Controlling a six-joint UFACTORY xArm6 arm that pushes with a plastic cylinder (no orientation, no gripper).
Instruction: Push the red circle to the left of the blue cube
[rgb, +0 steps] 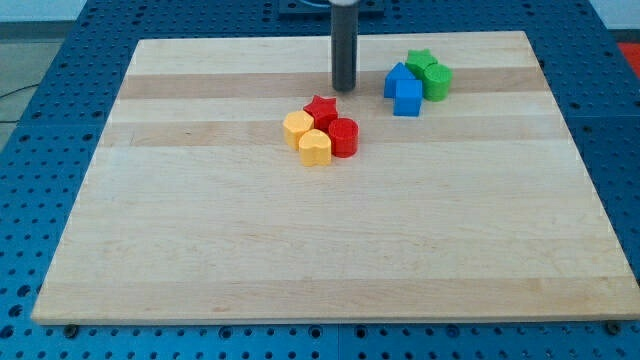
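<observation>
Nearest the camera stretches the bare front of the pale wooden counter, a plank board resting on a blue perforated base.

Toward the middle sits a tight cluster of four small blocks: a yellow heart-shaped block at the front, a yellow hexagonal block on the view's left, a red star-shaped block behind, and the red circle, a short red cylinder, on the view's right, touching its neighbours.

Toward the view's top right lies a second group: the blue cube, another blue block behind it whose shape I cannot make out, and two green blocks.

No pincer exists on this arm; it ends in a dark rod. My tip is moving just over the counter just behind the red star, between the two clusters.

Judging by looks, the red circle is light, rigid and slides easily; its round wall would roll off a glancing push. Contact belongs on its left-hand side, squarely through the centre, though the yellow heart and red star crowd that side.
</observation>
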